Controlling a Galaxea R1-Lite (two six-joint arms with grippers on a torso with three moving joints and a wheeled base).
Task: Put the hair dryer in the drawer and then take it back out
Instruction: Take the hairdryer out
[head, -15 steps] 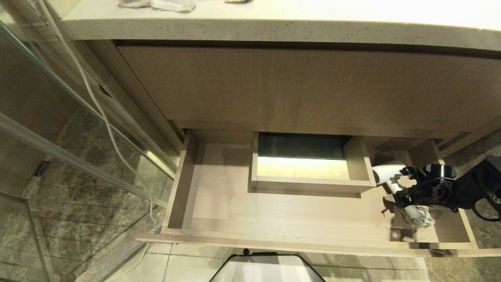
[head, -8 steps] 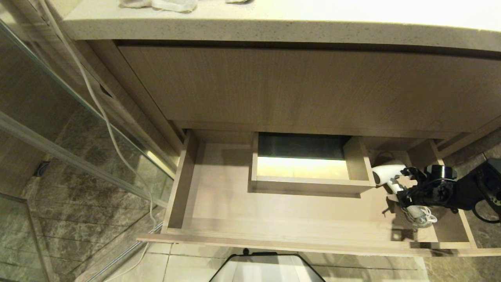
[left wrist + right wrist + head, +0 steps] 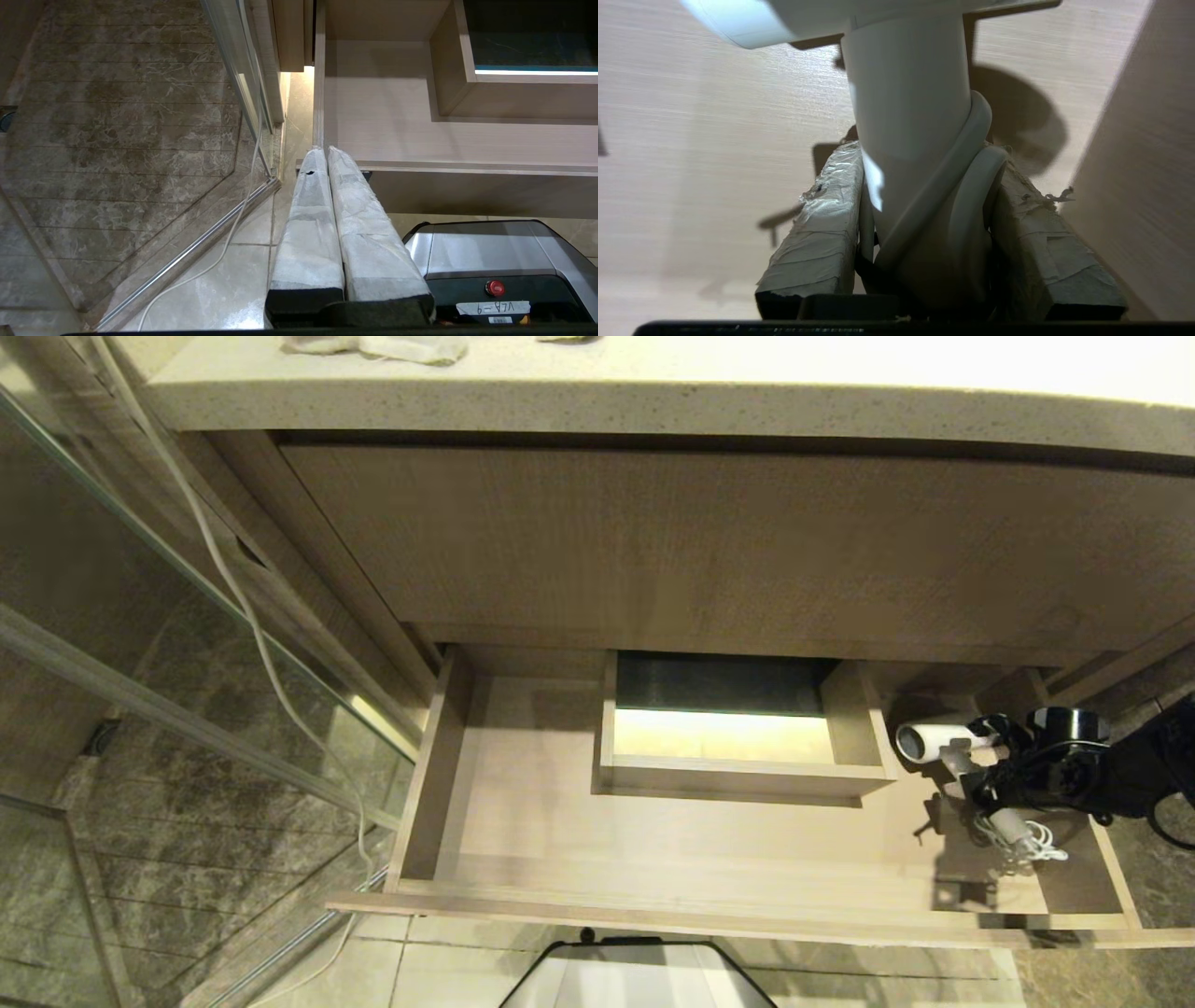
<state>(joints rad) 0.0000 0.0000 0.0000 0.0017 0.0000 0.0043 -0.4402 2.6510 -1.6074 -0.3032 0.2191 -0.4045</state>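
Head view: hair dryer is seen inside the open drawer, at its right end beside the boxed cutout, barrel level, cord bundle hanging below. Its handle is clamped btwn the taped fingers of the right gripper. Left gripper is parked w/ fingers pressed together, near drawer's front left corner.

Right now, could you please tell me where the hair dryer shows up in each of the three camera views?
Head view: the hair dryer is at the right end of the open drawer, beside the boxed cutout, its handle in the right pincer.
Left wrist view: not in it.
Right wrist view: its handle fills the centre, between the taped fingers.
Shared landmark: the drawer's pale wood floor.
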